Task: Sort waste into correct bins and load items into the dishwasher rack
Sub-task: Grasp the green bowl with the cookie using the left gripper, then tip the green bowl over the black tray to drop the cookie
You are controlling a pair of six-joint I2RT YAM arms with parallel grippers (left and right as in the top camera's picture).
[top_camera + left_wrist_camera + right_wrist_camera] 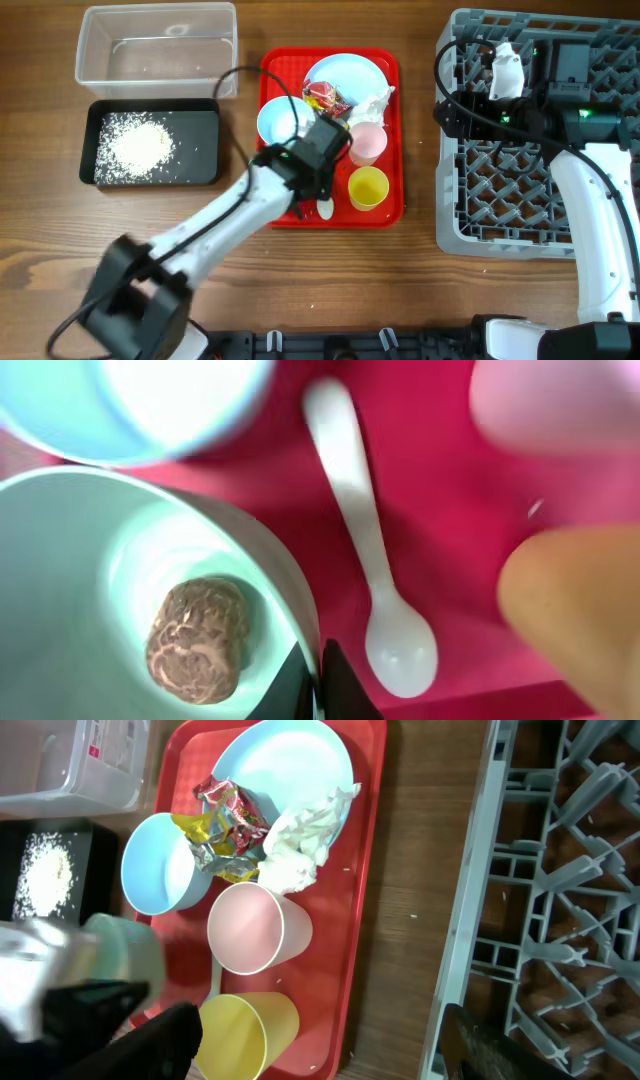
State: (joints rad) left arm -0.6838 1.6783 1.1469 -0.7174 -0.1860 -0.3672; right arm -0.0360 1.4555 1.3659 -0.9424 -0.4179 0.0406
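My left gripper point(318, 682) is shut on the rim of a pale mint-green bowl point(90, 590) that holds a small brown food piece point(197, 640). In the overhead view this gripper point(312, 165) covers that bowl on the red tray point(390, 205). A white spoon point(365, 550) lies beside it. A second bowl point(279, 120), the plate point(350, 72), red and yellow wrappers point(326, 97), the tissue point(377, 100), the pink cup point(367, 142) and the yellow cup point(368, 187) sit on the tray. My right gripper point(310, 1050) is open and empty, at the grey rack's point(520, 190) left edge.
The clear tub point(160, 40) stands at the back left, empty. The black tray point(205, 150) in front of it holds a heap of white rice point(135, 145). Bare wood table lies between tray and rack.
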